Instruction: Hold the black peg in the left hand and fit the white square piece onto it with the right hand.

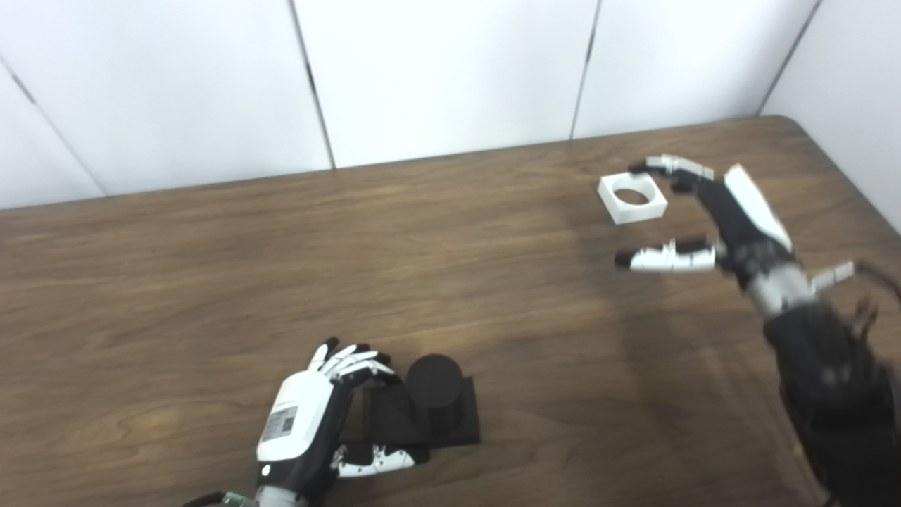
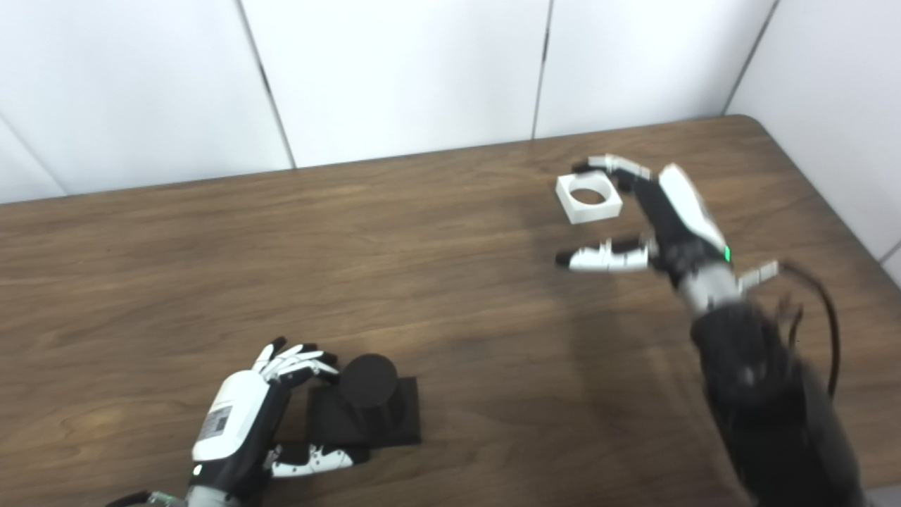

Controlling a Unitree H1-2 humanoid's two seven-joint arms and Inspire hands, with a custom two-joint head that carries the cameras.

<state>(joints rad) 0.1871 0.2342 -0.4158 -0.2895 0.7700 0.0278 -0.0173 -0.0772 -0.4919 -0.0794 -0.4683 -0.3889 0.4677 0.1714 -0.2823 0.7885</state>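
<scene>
Black peg (image 1: 434,396) cupped, not lifted, by left hand (image 1: 310,415); right hand (image 1: 711,215) spread wide beside white square piece (image 1: 631,198) — grasp pending; next, close on it.

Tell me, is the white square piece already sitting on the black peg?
No, the white square piece lies flat on the table far from the black peg, beside the open right hand.

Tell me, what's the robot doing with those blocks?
It's about to fit two parts together. The left hand is wrapped around the black peg, which sits on the table. The right hand is open, reaching for the white piece, which lies flat, not picked up yet.
</scene>
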